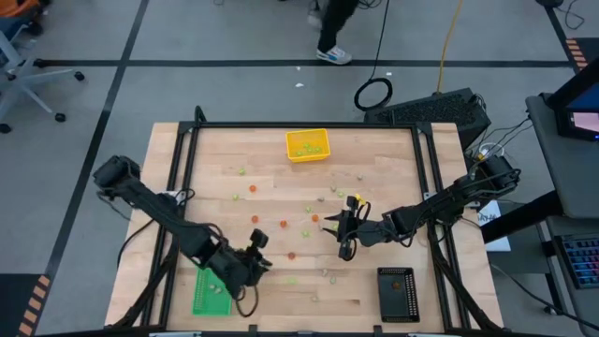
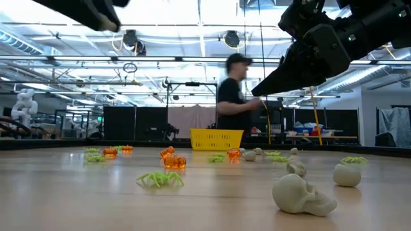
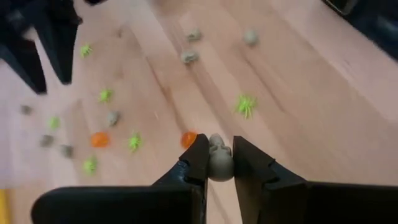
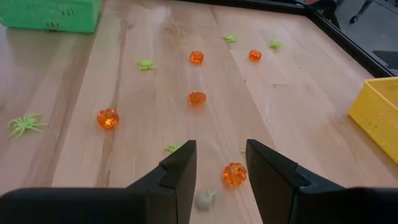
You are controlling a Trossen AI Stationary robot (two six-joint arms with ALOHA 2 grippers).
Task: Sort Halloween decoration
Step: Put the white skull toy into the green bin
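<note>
Dozens of tiny Halloween decorations still lie loose across the wooden table, so I judge the sorting well short of finished.

Nearest the front edge, at about seven o'clock in the high view, the green tray already holds a few pieces, and the black tray sits at five o'clock; what it holds I cannot tell.

Just beside the green tray, the left gripper has its jaws clamped on a pale skull, held above the table. Its likely next step is to carry that skull to whichever tray takes the pale pieces.

Toward the centre, the right gripper hovers with its jaws apart over an orange pumpkin and a small grey piece, neither of them gripped. More pumpkins, green spiders and skulls are scattered from nine o'clock round to three.

Farthest, at twelve o'clock, the yellow tray holds several light green pieces. Beyond the table a person stands in the room.
</note>
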